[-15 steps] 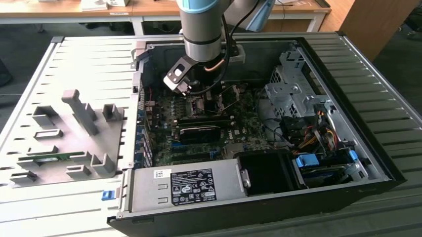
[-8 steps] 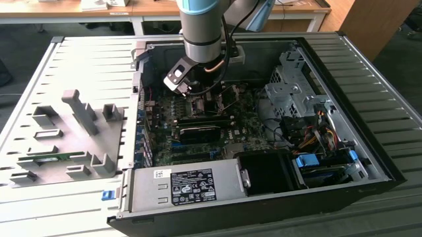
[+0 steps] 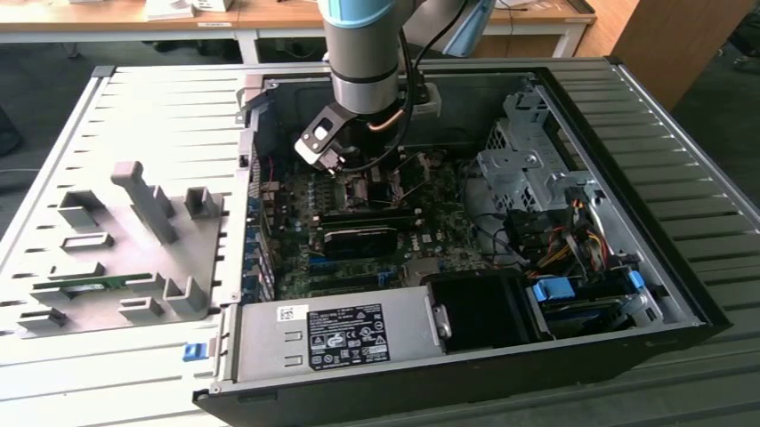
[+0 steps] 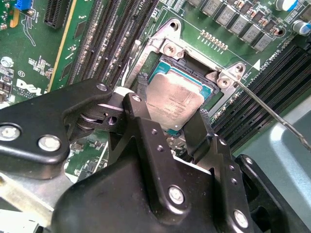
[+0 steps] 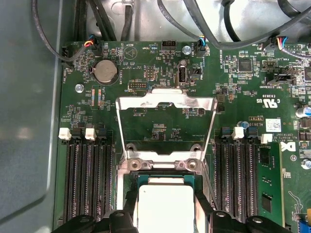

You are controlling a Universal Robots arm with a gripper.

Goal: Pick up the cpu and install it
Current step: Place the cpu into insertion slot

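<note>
The cpu (image 4: 172, 97), a square chip with a silver-grey top, lies level in the black socket (image 4: 167, 60) on the green motherboard, and it also shows in the first wrist view (image 5: 165, 206). My gripper (image 4: 167, 112) straddles it, and its two black fingers (image 4: 141, 121) press against opposite edges of the chip. The socket's metal load plate (image 5: 165, 103) stands flipped open beyond the chip. In the exterior view the gripper (image 3: 356, 173) reaches down into the open computer case (image 3: 665, 222) over the board.
Black memory slots (image 5: 90, 184) flank the socket on both sides, and a green memory stick (image 5: 269, 184) sits in one. A thin socket lever (image 4: 272, 109) sticks out beside the frame. Cables (image 5: 214, 29) run nearby. A grey fixture tray (image 3: 119, 249) lies at the exterior view's left.
</note>
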